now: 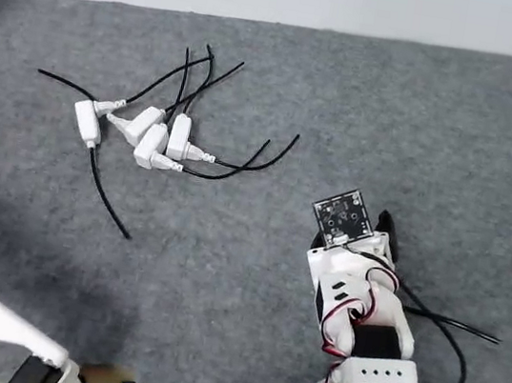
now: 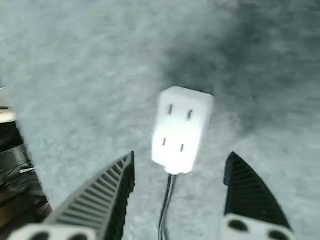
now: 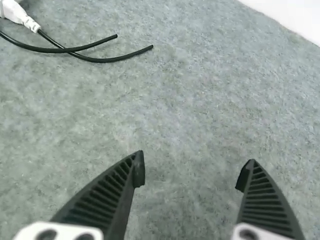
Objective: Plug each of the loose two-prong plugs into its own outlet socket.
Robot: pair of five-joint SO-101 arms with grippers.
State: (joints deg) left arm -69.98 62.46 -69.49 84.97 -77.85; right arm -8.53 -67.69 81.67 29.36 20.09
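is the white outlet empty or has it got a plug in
Empty: both pairs of slots on the outlet are bare, nothing inserted.

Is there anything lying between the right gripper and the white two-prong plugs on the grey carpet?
Nothing visible blocks it. Between the open right gripper and the white two-prong plugs lies bare grey carpet, crossed only by two thin black cord ends.

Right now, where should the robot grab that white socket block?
By its two long plain sides, coming down from above, I'd say. The socket block lies on the grey mat with its slotted face up and its cord leaving one short end, so the long sides are free. The open left gripper hangs with one finger toward each side.
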